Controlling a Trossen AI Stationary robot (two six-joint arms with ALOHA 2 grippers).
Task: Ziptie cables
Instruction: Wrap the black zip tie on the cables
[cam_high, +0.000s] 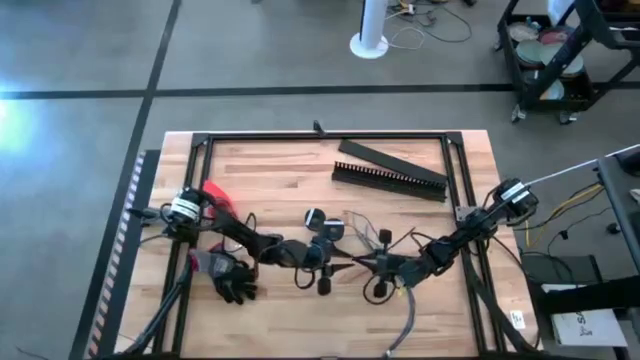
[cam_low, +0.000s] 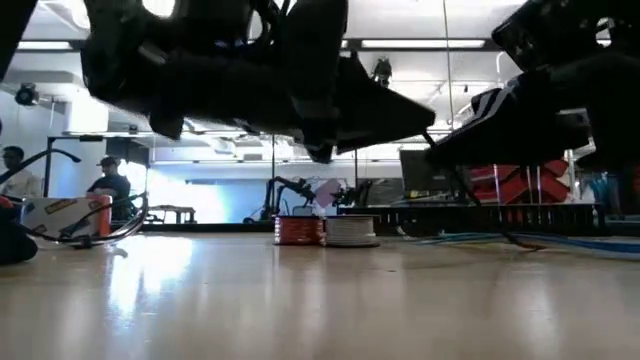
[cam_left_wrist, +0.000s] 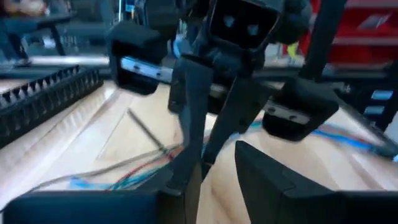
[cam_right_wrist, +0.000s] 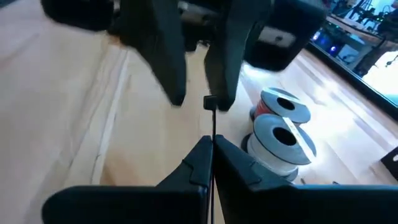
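At the near middle of the table (cam_high: 260, 170), the ziptie (cam_right_wrist: 212, 134) is pinched edge-on between the closed fingers of the right gripper (cam_right_wrist: 210, 155); its head is met by the left gripper (cam_left_wrist: 208, 165), whose jaws appear parted around it; the cables (cam_left_wrist: 118, 171) lie loose on the wood just beside. For a clean threading, the strip should be kept straight and the head steadied, not dragged; a box and red bins are seen in the background, and two wire spools (cam_right_wrist: 281, 127) standing bare.
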